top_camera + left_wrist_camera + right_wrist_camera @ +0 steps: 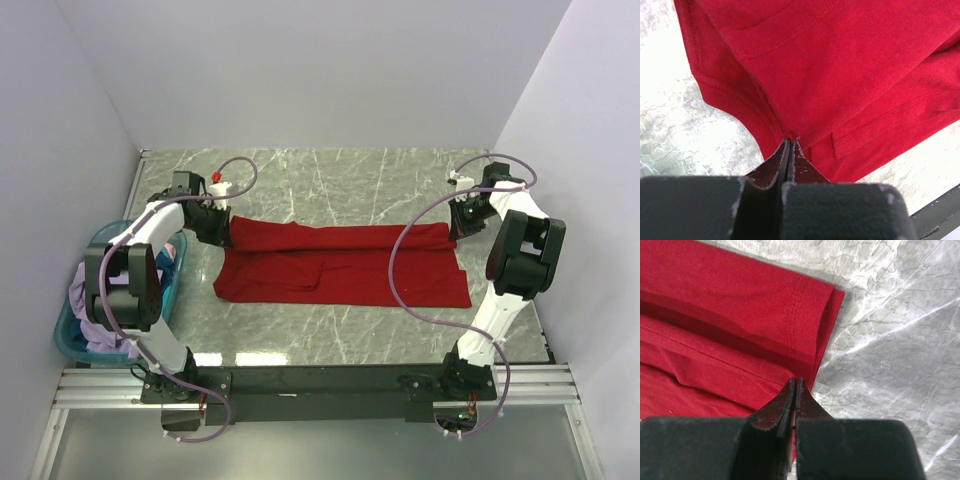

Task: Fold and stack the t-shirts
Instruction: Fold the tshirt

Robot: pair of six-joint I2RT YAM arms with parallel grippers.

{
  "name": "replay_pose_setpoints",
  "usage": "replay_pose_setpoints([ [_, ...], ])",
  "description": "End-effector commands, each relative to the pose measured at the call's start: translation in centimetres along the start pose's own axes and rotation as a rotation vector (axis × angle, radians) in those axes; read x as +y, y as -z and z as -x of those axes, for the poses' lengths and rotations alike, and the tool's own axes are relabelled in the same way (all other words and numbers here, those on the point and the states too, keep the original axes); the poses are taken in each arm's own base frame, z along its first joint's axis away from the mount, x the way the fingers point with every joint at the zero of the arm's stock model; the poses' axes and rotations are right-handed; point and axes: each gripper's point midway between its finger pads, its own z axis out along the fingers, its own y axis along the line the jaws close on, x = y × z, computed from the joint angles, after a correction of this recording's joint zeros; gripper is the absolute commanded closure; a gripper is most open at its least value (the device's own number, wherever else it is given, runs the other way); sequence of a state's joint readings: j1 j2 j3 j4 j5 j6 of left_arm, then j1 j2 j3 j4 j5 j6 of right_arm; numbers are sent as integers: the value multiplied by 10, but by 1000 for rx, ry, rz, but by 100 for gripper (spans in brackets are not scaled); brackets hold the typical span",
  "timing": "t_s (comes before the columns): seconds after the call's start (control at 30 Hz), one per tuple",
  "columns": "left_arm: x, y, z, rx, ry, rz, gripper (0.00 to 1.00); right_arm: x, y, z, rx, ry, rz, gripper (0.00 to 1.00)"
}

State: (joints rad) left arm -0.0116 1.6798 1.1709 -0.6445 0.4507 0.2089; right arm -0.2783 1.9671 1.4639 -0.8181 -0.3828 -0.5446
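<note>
Top view: the red t-shirt [340,265] lies at the centre of the marble table [340,180], already doubled lengthwise into a long band running from 9 to 3 o'clock, with one layer lapping the other along its upper half. The left gripper [790,142] sits at the band's 10 o'clock corner with its jaws pressed together, and the cloth draws up to a point between them, so it is judged to be pinching the hem. The right gripper [796,382] sits at the 2 o'clock corner with its jaws likewise together at the folded edge; whether cloth lies between them cannot be told. Progress is judged early: one lengthwise fold is made, the crosswise folds are not yet done, and no stack exists. At 8 o'clock the teal basket [68,340] holds unfolded lavender cloth [95,325] and blue cloth [168,268]. No brand, label or legible writing shows in any view
</note>
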Motion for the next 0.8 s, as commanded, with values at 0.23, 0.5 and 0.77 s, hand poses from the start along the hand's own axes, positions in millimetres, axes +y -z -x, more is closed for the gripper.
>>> replay_pose_setpoints([
  [0.23, 12, -7, -11, 47, 27, 38, 100, -11, 21, 17, -57, 21, -56, 100],
  [0.5, 16, -12, -14, 64, 40, 46, 100, -12, 14, 10, -28, 18, -53, 100],
  [0.77, 19, -19, -20, 90, 51, 47, 100, -15, 4, 2, 4, 16, -50, 100],
])
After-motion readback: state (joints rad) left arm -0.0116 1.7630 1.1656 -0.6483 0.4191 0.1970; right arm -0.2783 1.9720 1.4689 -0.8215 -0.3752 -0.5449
